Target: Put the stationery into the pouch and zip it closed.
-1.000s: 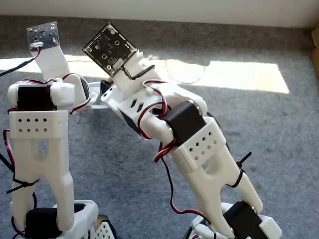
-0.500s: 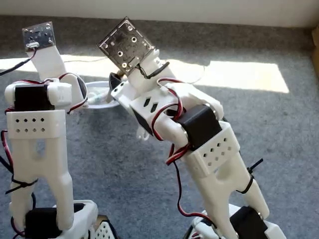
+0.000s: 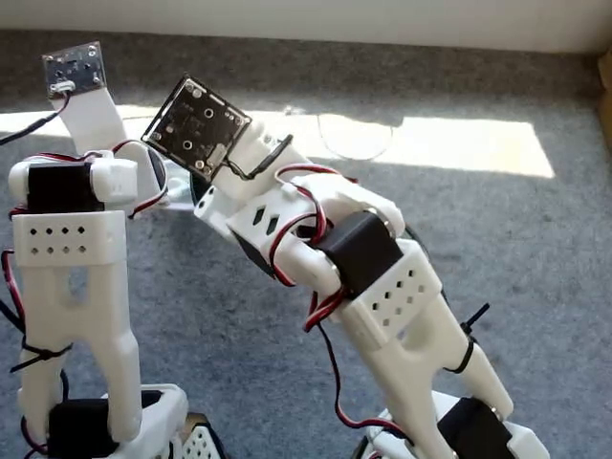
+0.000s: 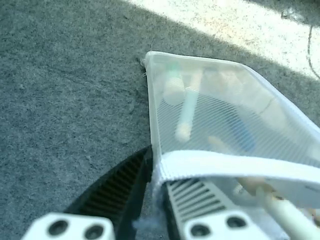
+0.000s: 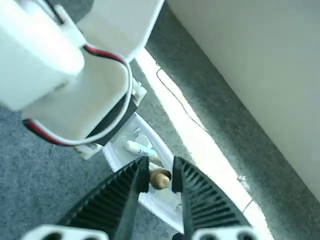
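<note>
Swung down and back toward the left arm (image 3: 72,249) within the last half second: right arm (image 3: 363,258), wrist board now lower and nearer its neighbour, above the grey carpet (image 3: 535,287). Left arm as before.

From the left wrist: left gripper (image 4: 156,175), jaws pinched on the corner hem of the mesh pouch (image 4: 220,115). Inside, seen through the mesh, a white pen (image 4: 186,112) and a blue item (image 4: 242,135). At the open mouth, a tan stick (image 4: 250,182) and a second white pen (image 4: 285,215), both partly poking out.

From the right wrist: right gripper (image 5: 160,172), jaws closed on the rounded end of the tan stick, just above the pouch's white rim. Pencil or something else, cannot tell.

Step in hand, most likely: feeding the last stationery in, with the zip not yet drawn. Next move calls for pushing the stick fully past the rim and letting go. After that, finding the zip pull and drawing it along while the left jaws hold the hem taut.
</note>
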You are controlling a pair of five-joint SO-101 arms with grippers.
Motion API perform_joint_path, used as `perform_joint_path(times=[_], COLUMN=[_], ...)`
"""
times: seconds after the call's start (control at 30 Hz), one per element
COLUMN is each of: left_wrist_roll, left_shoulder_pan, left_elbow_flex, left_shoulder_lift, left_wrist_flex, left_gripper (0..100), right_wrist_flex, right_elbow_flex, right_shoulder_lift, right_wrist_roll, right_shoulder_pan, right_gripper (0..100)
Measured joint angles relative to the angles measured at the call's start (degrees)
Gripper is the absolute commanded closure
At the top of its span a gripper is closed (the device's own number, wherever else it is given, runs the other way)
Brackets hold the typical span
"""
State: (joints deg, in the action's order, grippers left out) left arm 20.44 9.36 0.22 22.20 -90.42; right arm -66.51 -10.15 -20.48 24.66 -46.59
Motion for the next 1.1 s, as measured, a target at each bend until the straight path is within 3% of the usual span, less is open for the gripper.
perform_joint_path(times=[0.43, 0.67, 1.1], left_wrist_roll=[0.00, 0.00, 0.00], left_shoulder_pan=[0.00, 0.00, 0.00], left_elbow_flex=[0.00, 0.00, 0.00], left_shoulder_lift=[0.00, 0.00, 0.00], left_wrist_flex=[0.00, 0.00, 0.00], left_gripper=[99, 99, 99], right_wrist_flex=[-6.42, -9.14, -18.11], right_elbow_flex=[-1.85, -3.78, -3.78], right_shoulder_lift=[-2.81, -6.24, -6.42], right_wrist_roll=[0.00, -0.26, -14.59], right_shoulder_pan=[0.18, 7.65, 9.49], right_gripper=[83.6, 83.5, 83.2])
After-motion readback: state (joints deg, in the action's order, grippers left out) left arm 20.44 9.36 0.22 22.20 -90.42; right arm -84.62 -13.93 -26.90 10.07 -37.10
